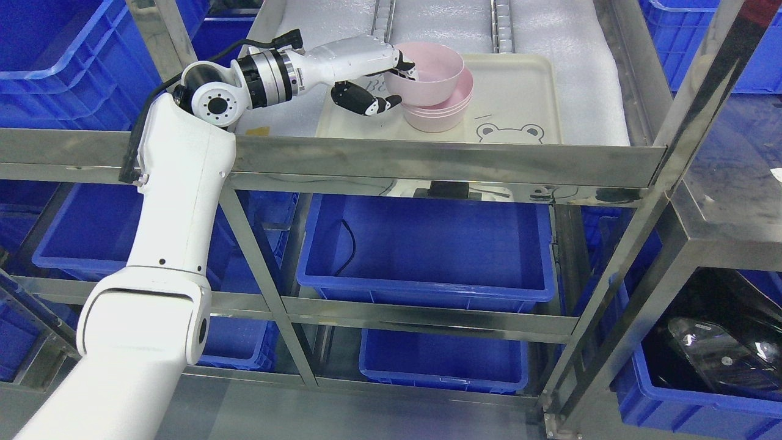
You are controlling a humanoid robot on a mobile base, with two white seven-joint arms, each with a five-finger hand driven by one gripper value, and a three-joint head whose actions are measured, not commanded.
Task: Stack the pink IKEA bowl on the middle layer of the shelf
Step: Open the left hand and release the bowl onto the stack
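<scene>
white left arm (165, 244) closest to camera, rising from lower left corner, up past steel shelf rail (427, 162), bent at elbow and reaching right across shelf layer. left hand (382, 79) pinching near rim of top pink bowl (427, 73): thumb over the rim inside the bowl, black-tipped fingers (363, 101) curled below and outside the wall. top bowl tilted, sitting partly on stack of pink bowls (443, 113), not nested flat, offset up and left of stack. stack standing upright on cream tray (525, 91) with frog face print (510, 131) near front edge. tray lying on white foam liner (580, 61) of the shelf layer, between steel frame posts. right arm not visible.

below that layer: large blue bin (427, 250) centred, black cable (348, 244) hanging inside its left part. smaller blue bin (443, 360) lower down, more blue bins (85, 232) at left behind the arm. blue crates at top left (61, 43) and top right (757, 55). at lower right, blue bin with dark clear-plastic item (715, 348) in it, contents unclear. steel post (641, 244) slanting across right side.
</scene>
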